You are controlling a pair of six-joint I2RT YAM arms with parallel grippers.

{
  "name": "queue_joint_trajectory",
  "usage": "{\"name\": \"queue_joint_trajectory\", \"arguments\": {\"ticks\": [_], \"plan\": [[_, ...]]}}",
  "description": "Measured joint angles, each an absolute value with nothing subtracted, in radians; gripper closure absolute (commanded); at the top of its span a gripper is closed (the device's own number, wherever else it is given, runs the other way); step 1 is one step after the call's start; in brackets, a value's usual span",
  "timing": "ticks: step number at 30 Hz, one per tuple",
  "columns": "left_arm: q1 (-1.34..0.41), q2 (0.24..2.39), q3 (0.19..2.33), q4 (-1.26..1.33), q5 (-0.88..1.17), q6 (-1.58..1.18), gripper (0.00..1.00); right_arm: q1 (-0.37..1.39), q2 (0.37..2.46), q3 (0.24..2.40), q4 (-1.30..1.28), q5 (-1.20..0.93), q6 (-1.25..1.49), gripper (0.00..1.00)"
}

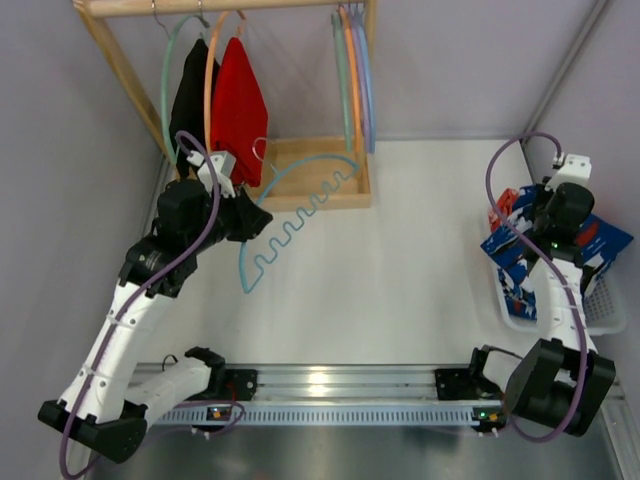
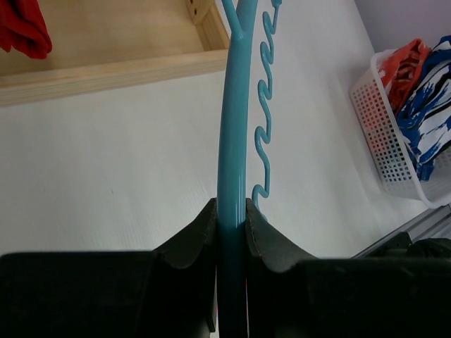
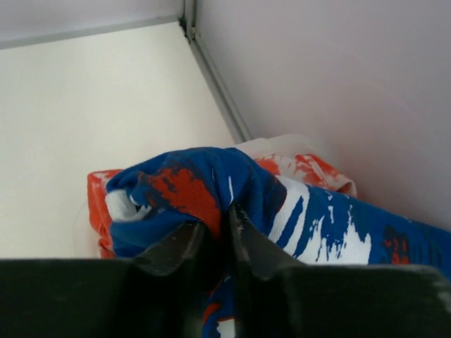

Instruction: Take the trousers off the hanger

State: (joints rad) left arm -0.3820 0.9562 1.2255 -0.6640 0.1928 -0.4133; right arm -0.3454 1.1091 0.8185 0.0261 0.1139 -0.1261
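**A:** Where is the hanger?

**B:** The teal hanger (image 2: pixel 232 127) sits just in front of the wooden rack (image 1: pixel 290 147). Its loop reaches over the rack's base board and its wavy bar stretches out over the white surface (image 1: pixel 400 260). The left jaws are pinching its smooth rim, one on each side.

**A:** And the trousers?

**B:** The trousers (image 3: pixel 197 183) are off the hanger and well away from the rack, far to its right by the wall. They are draped over a white basket (image 1: pixel 610 305), and an orange-and-white cloth (image 3: pixel 95 204) shows under them.

**A:** Is the right arm holding them?

**B:** Yes. The right jaws are nearly together on a raised fold of the blue print, with cloth bunched between them.

**A:** Is anything on the rack itself?

**B:** A red garment (image 1: pixel 238 105) and a black garment (image 1: pixel 190 95) hang side by side at the left end of its rail.
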Motion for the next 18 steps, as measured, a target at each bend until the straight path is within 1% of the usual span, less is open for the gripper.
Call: {"name": "queue_joint_trajectory", "arguments": {"ticks": [1, 2, 3, 5, 6, 7, 8, 13, 18], "plan": [[-0.382, 0.958, 1.236, -0.668, 0.189, -0.410, 1.00, -0.345, 1.108, 0.818, 0.020, 0.104, -0.125, 0.58], [-0.382, 0.958, 1.251, -0.671, 0.184, -0.405, 1.00, -0.345, 1.105, 0.819, 0.010, 0.093, -0.118, 0.50], [-0.382, 0.963, 1.269, -0.676, 0.178, -0.397, 1.00, -0.345, 1.099, 0.819, -0.007, 0.077, -0.120, 0.34], [-0.382, 0.975, 1.309, -0.677, 0.160, -0.387, 1.00, -0.345, 1.087, 0.823, -0.059, 0.045, -0.122, 0.20], [-0.382, 0.986, 1.334, -0.677, 0.149, -0.381, 1.00, -0.345, 1.082, 0.829, -0.083, 0.036, -0.125, 0.08], [-0.382, 0.997, 1.361, -0.677, 0.138, -0.373, 1.00, -0.345, 1.077, 0.841, -0.118, 0.026, -0.123, 0.02], [-0.382, 1.009, 1.383, -0.677, 0.131, -0.368, 1.00, -0.345, 1.071, 0.854, -0.146, 0.020, -0.126, 0.01], [-0.382, 1.092, 1.511, -0.676, 0.080, -0.334, 1.00, -0.345, 1.020, 0.935, -0.280, -0.002, -0.130, 0.01], [-0.382, 1.200, 1.630, -0.675, -0.046, -0.276, 1.00, -0.345, 0.967, 1.026, -0.372, -0.013, -0.130, 0.01]]}}
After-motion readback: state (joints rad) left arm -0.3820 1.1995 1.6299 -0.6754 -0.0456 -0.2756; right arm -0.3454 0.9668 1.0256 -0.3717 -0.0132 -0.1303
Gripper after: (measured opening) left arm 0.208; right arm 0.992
